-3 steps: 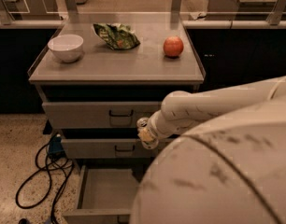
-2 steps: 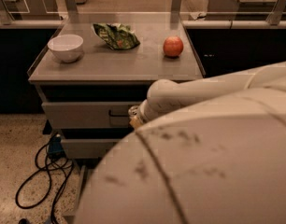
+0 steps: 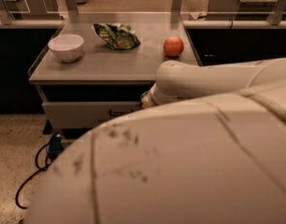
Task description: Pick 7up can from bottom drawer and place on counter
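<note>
While the robot's pale, scuffed arm shell [image 3: 180, 167] fills the lower view, we can see only a little of the hand. It lies just beyond the wrist end [image 3: 147, 99], down in front of the cabinet, and we judge it is closed.

The small silvery-green 7up can is not visible. Nor is the lowest grey metal bottom drawer, which is behind the shell. We judge the can is already in the hand.

Step, as we judge it: working at the drawer, lift.
- Keep any lift straight up, clear of the drawer front above.
- Carry the can upright.
- Set it down on the bare front middle of the flat grey bench [image 3: 110, 66], apart from what stands there.
- Release only once the base sits flat.

Count on the bench:
- 1 round white bowl [image 3: 66, 46], left
- 1 crumpled green foil snack bag [image 3: 117, 35], rear middle
- 1 round red-orange apple [image 3: 173, 46], right
- 0 cans

Elsewhere:
- 1 grey drawer front [image 3: 82, 115] showing
- 1 black cable [image 3: 33, 171] on the floor
</note>
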Robot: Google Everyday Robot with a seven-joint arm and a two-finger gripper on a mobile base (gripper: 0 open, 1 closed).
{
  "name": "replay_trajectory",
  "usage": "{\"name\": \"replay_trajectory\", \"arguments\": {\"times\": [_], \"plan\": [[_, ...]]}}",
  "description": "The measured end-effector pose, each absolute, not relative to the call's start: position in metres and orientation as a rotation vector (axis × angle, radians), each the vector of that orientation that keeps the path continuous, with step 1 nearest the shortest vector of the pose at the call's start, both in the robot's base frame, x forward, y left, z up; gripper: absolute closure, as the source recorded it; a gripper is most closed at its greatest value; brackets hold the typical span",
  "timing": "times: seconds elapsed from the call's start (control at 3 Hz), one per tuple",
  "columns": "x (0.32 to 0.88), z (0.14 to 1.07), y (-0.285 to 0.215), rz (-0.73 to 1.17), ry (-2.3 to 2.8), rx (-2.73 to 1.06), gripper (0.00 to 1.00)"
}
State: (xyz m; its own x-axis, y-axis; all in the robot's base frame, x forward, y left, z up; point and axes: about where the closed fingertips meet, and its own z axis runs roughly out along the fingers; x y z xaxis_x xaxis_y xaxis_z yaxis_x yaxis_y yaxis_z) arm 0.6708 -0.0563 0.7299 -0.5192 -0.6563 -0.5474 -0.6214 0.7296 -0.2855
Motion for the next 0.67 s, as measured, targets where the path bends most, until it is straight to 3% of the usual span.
{"name": "replay_trajectory", "arguments": {"times": [0.67], "plan": [[0.670,0.745,-0.068,-0.057,2.358,-0.928,1.00]]}}
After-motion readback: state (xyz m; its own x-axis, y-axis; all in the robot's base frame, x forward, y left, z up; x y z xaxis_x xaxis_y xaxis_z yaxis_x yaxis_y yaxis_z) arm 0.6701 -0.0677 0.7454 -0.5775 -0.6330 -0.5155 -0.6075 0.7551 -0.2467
